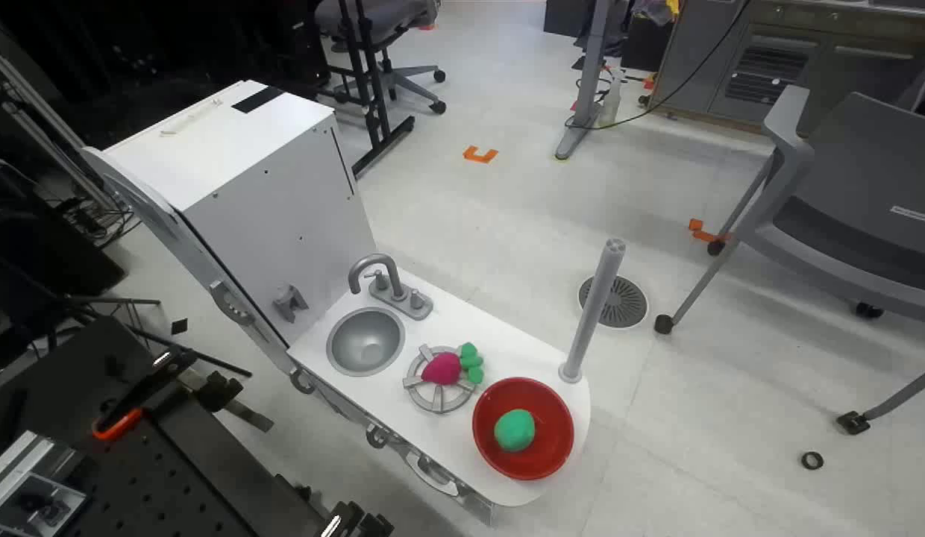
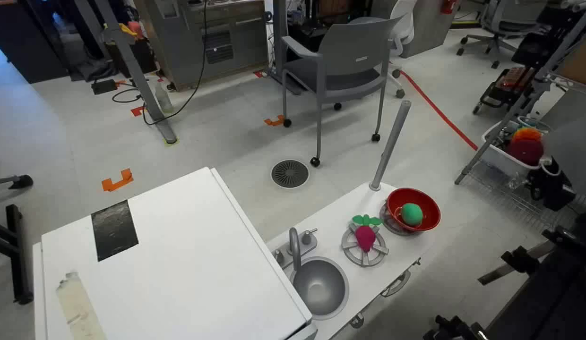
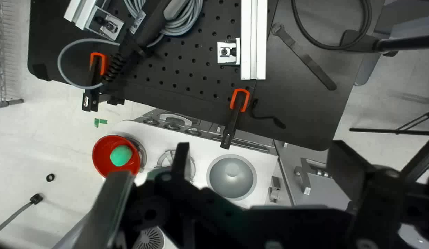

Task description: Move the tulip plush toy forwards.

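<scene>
The tulip plush toy, with a magenta head and green leaves, lies on its side on the grey burner ring in both exterior views (image 1: 441, 368) (image 2: 366, 237). Its leaves point away from the sink in an exterior view. In the wrist view my gripper's left finger hides most of it; only a bit of green (image 3: 155, 172) shows beside the finger. My gripper (image 3: 260, 152) is open, its fingers wide apart with nothing between them. It is high above the counter, and neither exterior view shows it.
A red bowl (image 1: 494, 456) with a green ball (image 1: 515, 430) stands beside the toy. The grey sink (image 1: 365, 341) and faucet (image 1: 388, 272) are on its other side. A grey post (image 1: 595, 309) rises at the counter's corner. A tall white cabinet (image 2: 179, 264) and black table (image 3: 200, 79) flank the counter.
</scene>
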Robot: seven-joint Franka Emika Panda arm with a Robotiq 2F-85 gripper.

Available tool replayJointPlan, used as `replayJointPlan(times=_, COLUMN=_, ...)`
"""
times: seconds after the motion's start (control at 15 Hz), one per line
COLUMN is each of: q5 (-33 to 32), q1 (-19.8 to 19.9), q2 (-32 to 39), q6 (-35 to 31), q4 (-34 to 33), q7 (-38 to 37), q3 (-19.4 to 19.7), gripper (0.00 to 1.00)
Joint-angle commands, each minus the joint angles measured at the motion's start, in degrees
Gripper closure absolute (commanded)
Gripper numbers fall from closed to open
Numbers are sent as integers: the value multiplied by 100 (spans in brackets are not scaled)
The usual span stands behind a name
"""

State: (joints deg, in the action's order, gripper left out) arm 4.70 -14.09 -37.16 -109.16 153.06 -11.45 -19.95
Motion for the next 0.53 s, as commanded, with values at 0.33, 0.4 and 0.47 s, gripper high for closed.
replayJointPlan(times=0.33, q5=-32, q1=-47, q2=20, q6=-179, q4=51, q7=-128, q3=59, gripper=0)
replayJointPlan(times=0.4, q5=-66, q1=5, q2=80, q6=-364, q4=94, q7=-154, q3=62, gripper=0)
replayJointPlan(times=0.47, q5=-121, q1=126, q2=260, q6=-592, q4=91, q7=-200, q3=98, gripper=0)
